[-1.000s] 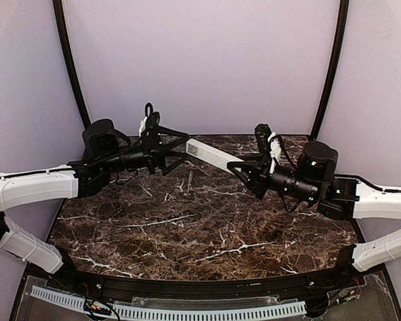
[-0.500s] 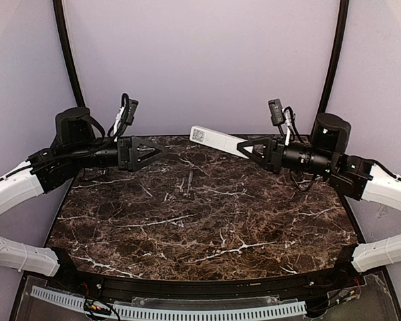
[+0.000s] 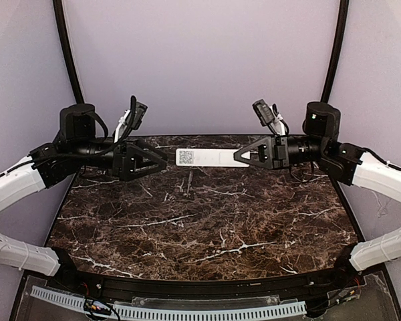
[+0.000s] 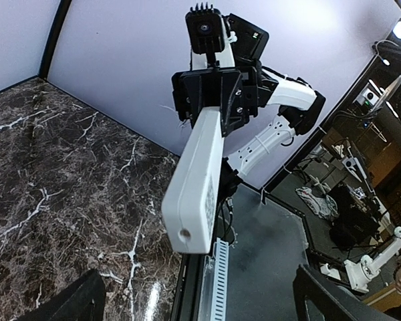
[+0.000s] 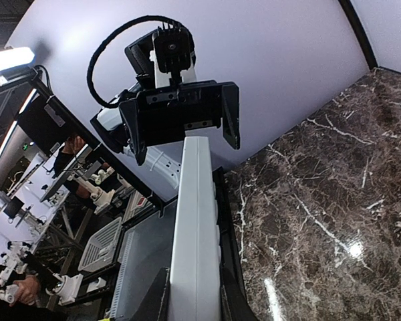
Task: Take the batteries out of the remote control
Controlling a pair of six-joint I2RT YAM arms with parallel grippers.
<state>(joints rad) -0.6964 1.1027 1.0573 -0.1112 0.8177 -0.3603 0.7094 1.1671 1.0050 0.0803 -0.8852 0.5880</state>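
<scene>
above the back of the marble table (image 3: 187, 227), the remote control (image 3: 204, 158) hung in the air, lying roughly level and well clear of the surface. the right gripper (image 3: 240, 156) had its jaws pinched nearly together on one end of it. the other end, bearing a square code label (image 3: 185, 157), pointed at the left gripper (image 3: 160, 160). that one stood spread as wide as it goes and held nothing, its fingers just beside the free end of the remote. the wrist views showed the two grippers facing each other along the remote's length, but i could not tell whether the open fingers flanked the tip or stopped short of it. no batteries showed in any view, neither in the remote nor on the table, and i could not tell whether the battery recess was covered or open. judging by this, the task looked early: the remote was lifted and presented, yet nothing appeared unloaded. what seemed left was for the free gripper to get at the back, open the recess and take the cells out.
</scene>
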